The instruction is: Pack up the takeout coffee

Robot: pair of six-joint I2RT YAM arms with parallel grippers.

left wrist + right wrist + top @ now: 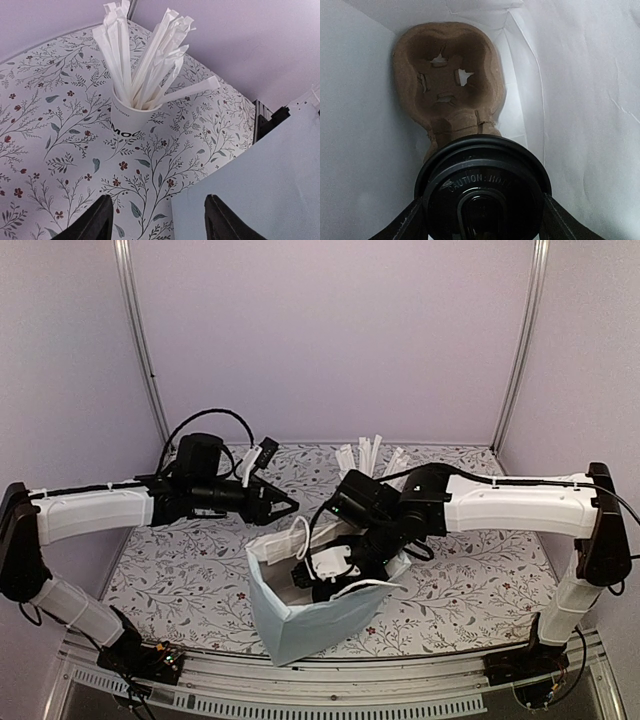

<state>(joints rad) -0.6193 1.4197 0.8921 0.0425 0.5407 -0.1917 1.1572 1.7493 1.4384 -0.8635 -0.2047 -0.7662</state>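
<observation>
Look of the task's thing: the takeout coffee (482,190) is seen only from above, as a round black plastic lid with a raised rim, the embossed words "CAUTION: HOT" and an oval sip hole. The cup wall under the lid is hidden.
Place of the task's thing: inside the pale blue-white paper bag (300,625), low between its walls, at the near end of the brown moulded-pulp cup carrier (445,75). Whether the cup sits fully in a well I cannot tell.
Carrier: it lies on the bottom of the bag. Its far well shows small cut flaps with white behind them.
Right hand (481,200): it reaches down into the bag. Its two dark fingers (405,227) lie against the left and right sides of the lid, so it is closed on the coffee.
Left hand (158,197): it hangs over the bench (180,560) just beside the bag, fingers wide apart, with nothing between them.
Bag: it stands upright near the front middle of the bench, mouth open, with white handles at the rim.
Bench: it is covered with a white cloth printed with grey-green twigs and small red flowers.
Other thing: a white paper cup with black letters (127,122), full of tall white wrapped sticks, stands toward the back, apart from the bag.
Room: lilac walls (330,330), with thin metal posts (140,340) in the back corners.
</observation>
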